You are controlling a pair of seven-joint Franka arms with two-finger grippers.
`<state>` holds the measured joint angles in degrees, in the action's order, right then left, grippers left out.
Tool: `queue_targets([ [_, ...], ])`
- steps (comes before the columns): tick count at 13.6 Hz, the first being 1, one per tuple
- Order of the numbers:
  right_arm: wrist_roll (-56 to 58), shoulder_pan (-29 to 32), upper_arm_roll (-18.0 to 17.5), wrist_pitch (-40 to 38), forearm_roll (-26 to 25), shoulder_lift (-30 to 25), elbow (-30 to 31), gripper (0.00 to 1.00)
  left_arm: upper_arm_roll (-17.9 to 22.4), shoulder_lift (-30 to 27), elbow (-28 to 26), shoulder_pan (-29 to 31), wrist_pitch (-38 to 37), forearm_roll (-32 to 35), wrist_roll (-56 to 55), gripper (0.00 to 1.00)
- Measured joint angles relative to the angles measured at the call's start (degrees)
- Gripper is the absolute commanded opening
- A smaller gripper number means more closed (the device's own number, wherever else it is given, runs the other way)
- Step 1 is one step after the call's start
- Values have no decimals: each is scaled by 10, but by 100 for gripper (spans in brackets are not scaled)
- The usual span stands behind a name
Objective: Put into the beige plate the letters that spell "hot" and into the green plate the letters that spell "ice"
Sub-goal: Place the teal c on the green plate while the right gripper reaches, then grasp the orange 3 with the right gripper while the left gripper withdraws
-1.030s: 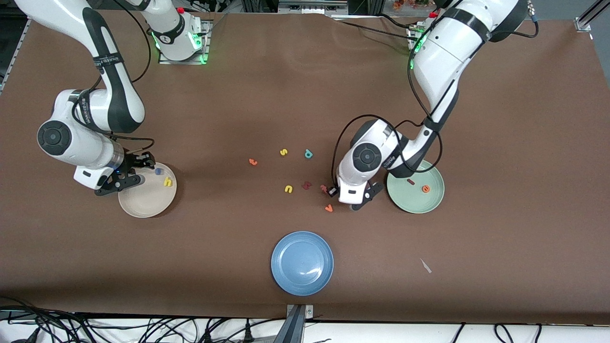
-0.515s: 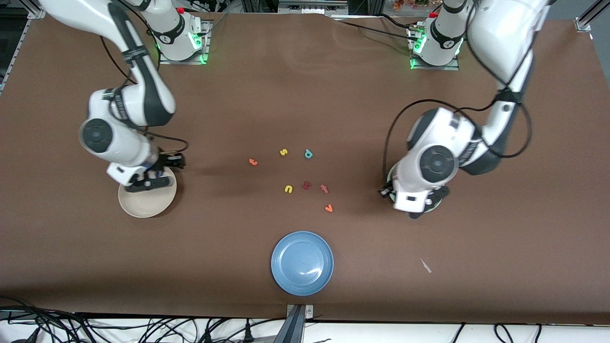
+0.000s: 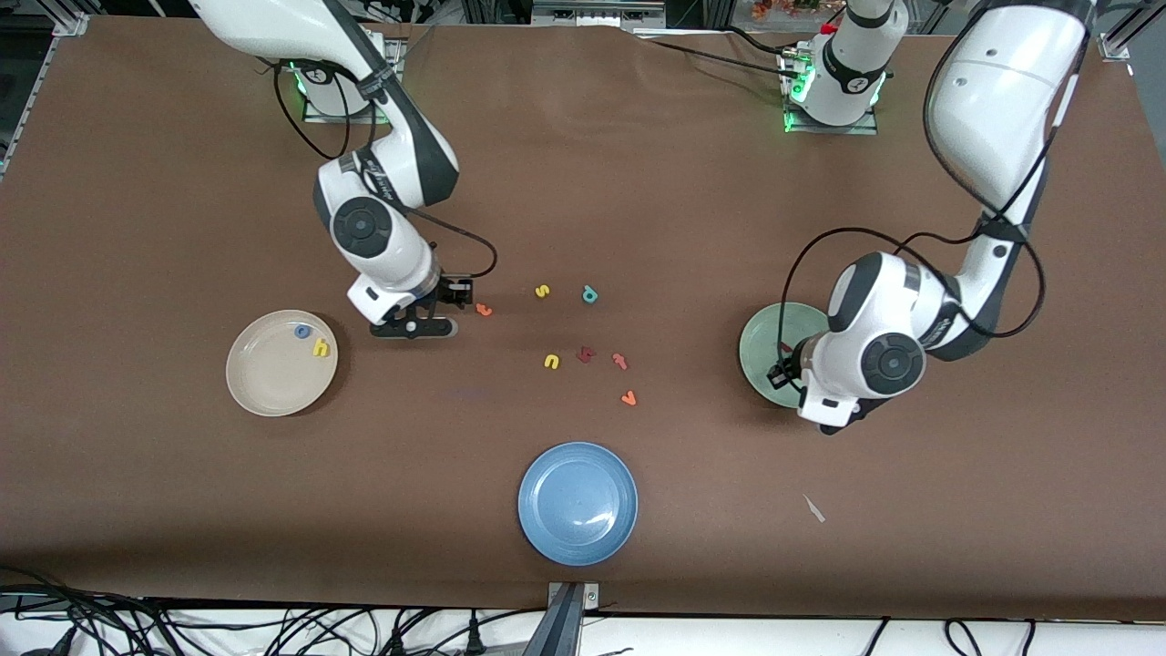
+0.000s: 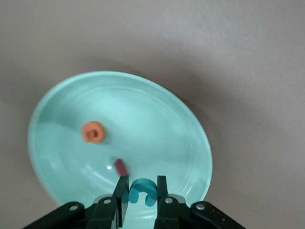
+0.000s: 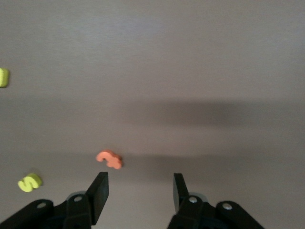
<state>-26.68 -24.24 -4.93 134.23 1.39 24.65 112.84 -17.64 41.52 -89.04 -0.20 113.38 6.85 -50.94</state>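
Note:
The beige plate (image 3: 273, 378) holds the blue "o" (image 3: 299, 332) and the yellow "h" (image 3: 321, 347). My right gripper (image 3: 460, 311) (image 5: 138, 191) is open and low over the table, with the orange "t" (image 3: 484, 310) (image 5: 109, 159) just off one fingertip. My left gripper (image 3: 782, 375) (image 4: 142, 183) is over the green plate (image 3: 758, 342) (image 4: 157, 109), shut on the teal "c" (image 4: 143, 191). On that plate lie the orange "e" (image 4: 93, 132) and the dark red "i" (image 4: 121, 166). In the front view the left arm hides much of the green plate.
Loose letters lie mid-table: a yellow "s" (image 3: 542, 292), a teal "p" (image 3: 589, 294), a yellow "u" (image 3: 551, 362), a dark red angular letter (image 3: 586, 354), a pinkish-red "t" (image 3: 619, 361) and an orange "v" (image 3: 628, 397). A blue plate (image 3: 577, 503) sits nearest the front camera.
My right gripper has left the beige plate and swung to the orange "t". My left gripper has travelled from the loose letters to over the green plate, carrying the teal "c".

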Motion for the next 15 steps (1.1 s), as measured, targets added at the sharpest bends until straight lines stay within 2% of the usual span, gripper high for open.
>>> queue_targets([
  [1,-9,-10,0,11,0,8,-2,63,0,9,0,-4,3,0,-2,45],
  [2,-22,-20,0,23,0,18,-4,63,0,15,0,-5,4,0,-3,79],
  [3,-33,-30,0,38,0,30,-8,63,0,17,0,-5,5,0,-4,100],
  [7,-52,-49,0,75,0,70,-15,63,0,2,24,5,6,0,-2,100],
  [10,-52,-48,4,75,-1,72,-16,63,0,-68,41,25,-5,0,12,100],
  [15,-52,-48,5,76,-2,73,-11,63,2,-181,55,45,-105,0,79,100],
])
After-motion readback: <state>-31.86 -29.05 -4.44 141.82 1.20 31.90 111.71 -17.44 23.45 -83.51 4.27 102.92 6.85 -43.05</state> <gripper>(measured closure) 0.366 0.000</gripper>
